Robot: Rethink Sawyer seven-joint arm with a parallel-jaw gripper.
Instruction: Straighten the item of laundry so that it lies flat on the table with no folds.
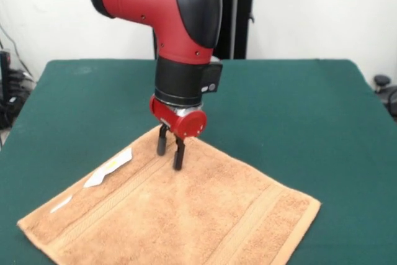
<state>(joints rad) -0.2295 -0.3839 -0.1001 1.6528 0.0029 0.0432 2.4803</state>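
The orange-tan terry towel [180, 212] lies spread on the dark green table [298, 103], turned like a diamond, with border bands along two sides. Its near corner runs off the bottom of the front view. A white tag [110, 167] lies on its left edge, with a smaller white strip [61, 203] further down. My gripper [170, 151] hangs from the red and black arm over the towel's far corner. Its two black fingers [178, 155] point down fully open, holding nothing, tips at or just above the cloth.
The robot's black pedestal [239, 26] stands at the table's far side. Cables and dark equipment [9, 91] sit off the left edge, and a dark object [384, 88] sits off the right edge. Bare green table surrounds the towel at left, right and far side.
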